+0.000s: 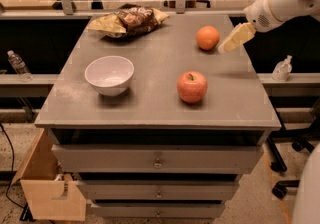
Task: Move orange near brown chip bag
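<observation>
The orange [207,37] sits on the grey cabinet top [150,93] at the back right. The brown chip bag [135,18] lies at the back edge, left of centre, its ends yellow-tan. My gripper [231,41] comes in from the right on a white arm and hangs just right of the orange, close to it, slightly above the top.
A reddish apple [192,87] with a stem stands in front of the orange. A white bowl [109,74] sits at the left. A small bottle [282,69] stands on the ledge at the right, a water bottle [18,65] at the left. A cardboard box stands open at lower left.
</observation>
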{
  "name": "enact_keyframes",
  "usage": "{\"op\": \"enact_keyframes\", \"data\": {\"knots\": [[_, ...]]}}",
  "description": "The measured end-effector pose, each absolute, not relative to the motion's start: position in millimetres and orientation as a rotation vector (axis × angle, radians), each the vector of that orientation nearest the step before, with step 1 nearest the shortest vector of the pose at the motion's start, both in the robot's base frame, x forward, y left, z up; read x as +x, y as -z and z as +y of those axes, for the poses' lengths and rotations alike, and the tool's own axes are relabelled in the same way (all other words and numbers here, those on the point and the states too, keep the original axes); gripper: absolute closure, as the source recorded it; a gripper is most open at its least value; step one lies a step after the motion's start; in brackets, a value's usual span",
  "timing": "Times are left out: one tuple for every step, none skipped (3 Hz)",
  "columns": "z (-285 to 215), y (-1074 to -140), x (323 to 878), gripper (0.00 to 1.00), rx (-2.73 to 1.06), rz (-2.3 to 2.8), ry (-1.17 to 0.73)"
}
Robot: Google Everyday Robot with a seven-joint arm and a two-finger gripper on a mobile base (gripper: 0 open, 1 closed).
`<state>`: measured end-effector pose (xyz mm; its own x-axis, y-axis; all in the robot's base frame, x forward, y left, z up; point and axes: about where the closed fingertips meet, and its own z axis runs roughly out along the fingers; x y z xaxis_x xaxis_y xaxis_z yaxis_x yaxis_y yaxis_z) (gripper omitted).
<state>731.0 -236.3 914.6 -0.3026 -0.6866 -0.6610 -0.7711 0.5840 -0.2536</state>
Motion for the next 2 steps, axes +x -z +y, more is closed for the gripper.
{"op": "enact_keyframes", "data": {"knots": [[-224, -907, 760, 0.0, -1.093, 2.008, -0.22], [-204, -901, 773, 0.0, -1.074, 1.973, -0.303]]}}
